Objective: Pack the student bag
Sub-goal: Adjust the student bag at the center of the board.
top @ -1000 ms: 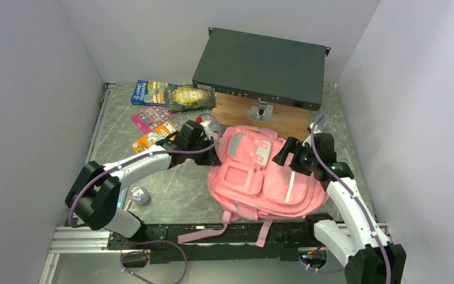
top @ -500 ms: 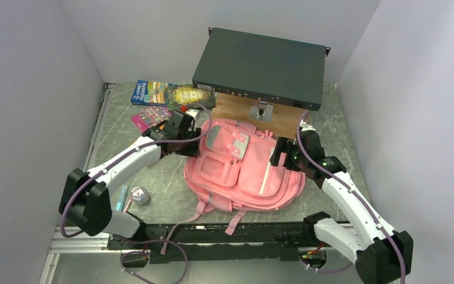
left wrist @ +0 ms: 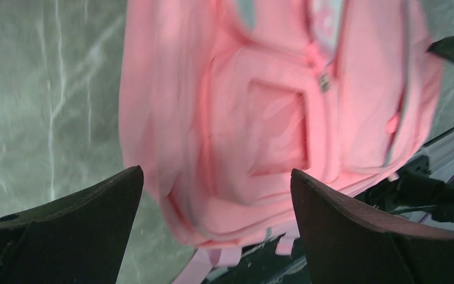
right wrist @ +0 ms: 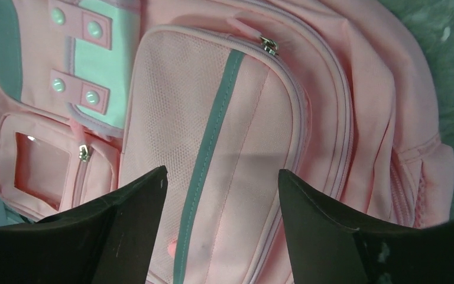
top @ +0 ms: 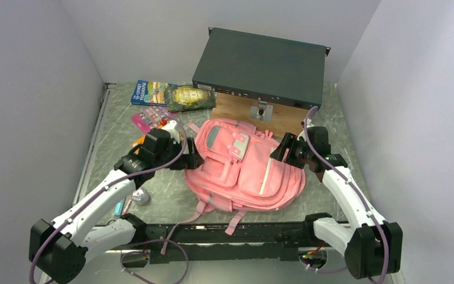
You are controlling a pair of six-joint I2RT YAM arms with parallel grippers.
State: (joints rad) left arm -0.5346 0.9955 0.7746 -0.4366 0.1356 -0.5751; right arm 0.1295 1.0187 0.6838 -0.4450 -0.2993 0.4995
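The student bag (top: 245,171) is a pink backpack lying flat, front pockets up, in the middle of the table, with its straps trailing over the near rail. My left gripper (top: 190,158) hovers just off the bag's left edge, open; in the left wrist view the bag (left wrist: 260,118) fills the space beyond the fingertips (left wrist: 216,177) and nothing is held. My right gripper (top: 281,151) stands over the bag's upper right corner. In the right wrist view its open jaws (right wrist: 221,177) frame the mesh front pocket (right wrist: 224,112) with its teal stripe, without gripping it.
A dark metal box (top: 260,65) sits on a wooden board (top: 272,118) behind the bag. Two books (top: 153,93) (top: 190,97) and bright cards (top: 149,118) lie at the back left. A small round object (top: 140,196) and a blue pen (top: 118,207) lie near the left arm.
The bag has been pulled left and now lies flat. My left gripper has opened, let go of the bag's top and drawn back to the left. The right gripper stays at the bag's right side.
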